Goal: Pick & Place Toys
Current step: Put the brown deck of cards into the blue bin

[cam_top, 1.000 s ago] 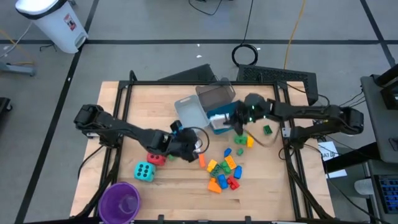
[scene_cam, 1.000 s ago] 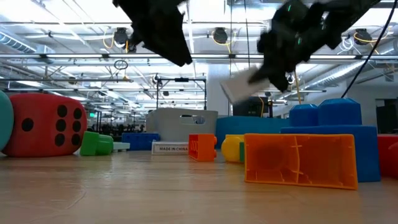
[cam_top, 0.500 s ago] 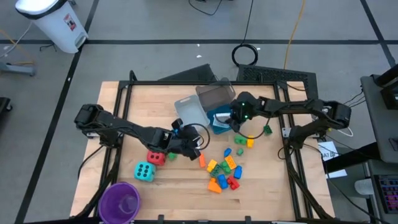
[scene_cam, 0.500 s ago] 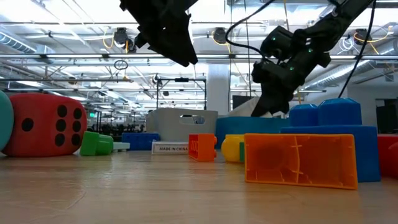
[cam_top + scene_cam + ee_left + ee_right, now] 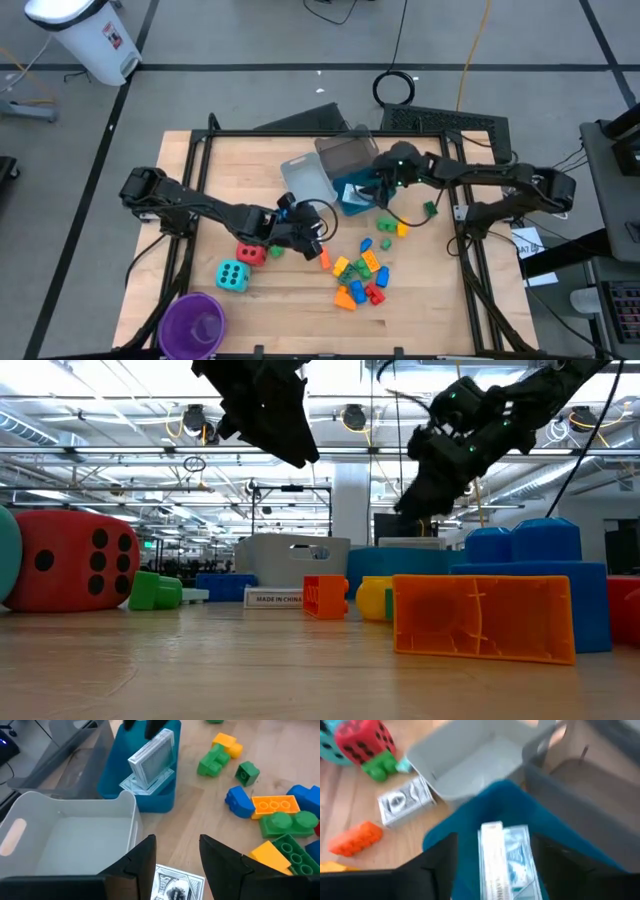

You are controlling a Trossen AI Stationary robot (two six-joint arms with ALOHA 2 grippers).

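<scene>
Small coloured bricks (image 5: 362, 275) lie in a heap near the table's middle, with a red die (image 5: 251, 254) and a cyan die (image 5: 232, 274) to their left. A white packet (image 5: 152, 762) stands on edge in the blue tray (image 5: 350, 195), leaning on another packet that lies flat. My right gripper (image 5: 495, 865) hovers open just above them, its fingers apart on either side and touching neither. A third white packet (image 5: 177, 882) lies flat on the table beside the light grey tray (image 5: 65, 835). My left gripper (image 5: 177, 860) hangs open above that packet, clear of it.
A dark clear tray (image 5: 345, 152) stands behind the blue one. A purple cup (image 5: 193, 322) sits at the near left corner. A lone green brick (image 5: 430, 209) lies toward the right edge. An orange brick (image 5: 357, 840) and a green brick (image 5: 380, 767) lie near the table packet.
My right gripper, which carried a white packet in the air a second ago, dipped to the blue tray, let the packet go and rose a little. The packet now stands in the tray.
</scene>
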